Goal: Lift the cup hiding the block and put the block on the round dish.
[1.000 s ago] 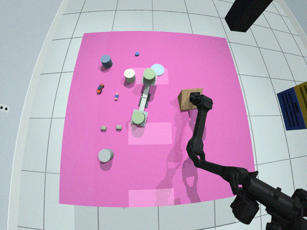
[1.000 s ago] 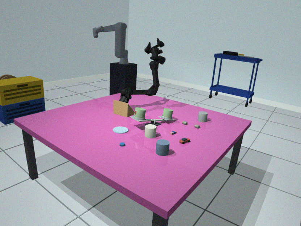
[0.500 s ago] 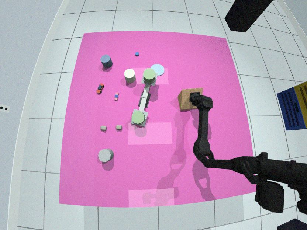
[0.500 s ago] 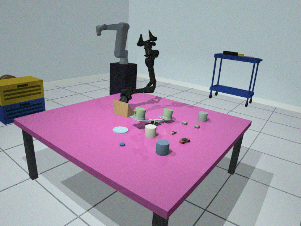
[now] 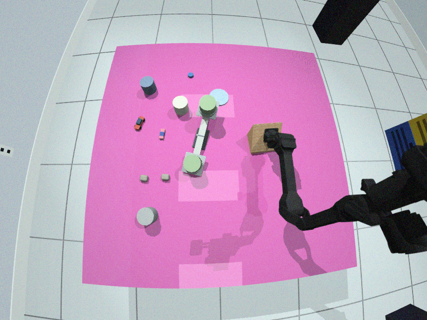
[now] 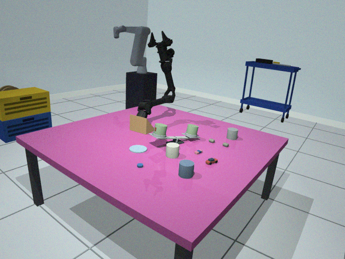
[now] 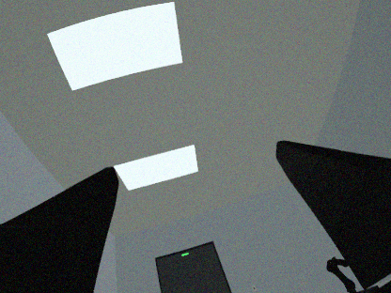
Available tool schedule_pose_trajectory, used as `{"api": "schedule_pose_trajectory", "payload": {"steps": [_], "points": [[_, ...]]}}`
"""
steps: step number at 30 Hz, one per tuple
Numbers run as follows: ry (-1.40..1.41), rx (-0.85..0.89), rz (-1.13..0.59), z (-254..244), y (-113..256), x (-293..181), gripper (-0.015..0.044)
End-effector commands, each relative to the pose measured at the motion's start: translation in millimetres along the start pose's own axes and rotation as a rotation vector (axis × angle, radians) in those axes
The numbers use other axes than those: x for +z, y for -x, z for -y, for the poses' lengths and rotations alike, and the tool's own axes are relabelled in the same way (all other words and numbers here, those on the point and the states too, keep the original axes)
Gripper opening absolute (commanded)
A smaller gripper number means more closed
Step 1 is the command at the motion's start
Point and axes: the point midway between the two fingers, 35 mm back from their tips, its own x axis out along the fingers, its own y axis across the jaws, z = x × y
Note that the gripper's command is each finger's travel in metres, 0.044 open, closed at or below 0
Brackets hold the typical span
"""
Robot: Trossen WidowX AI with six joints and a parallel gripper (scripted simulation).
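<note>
Two green cups stand upright on the balance. The dish-side cup has a small red mark at its left edge in the exterior view. The other cup stands on the far end. The beam tilts slightly: the dish-side end looks higher, the far end lower. No block shows; it is hidden. The round pale blue dish lies flat beside the higher end, bare where visible. My gripper is open and empty, pointing up high above the table, far from the cups.
A wooden wedge stands by the arm's base. A cream cylinder stands near the dish-side cup. A blue-grey cylinder, a grey cylinder, toy cars and small pieces are around.
</note>
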Motion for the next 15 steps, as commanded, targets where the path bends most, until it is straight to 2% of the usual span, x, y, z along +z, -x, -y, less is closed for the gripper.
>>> {"api": "schedule_pose_trajectory", "payload": {"steps": [1, 15], "points": [[0.011, 0.077, -0.113, -14, -9, -36, 0.044], [0.021, 0.379, -0.483, -75, -4, -152, 0.044]]}}
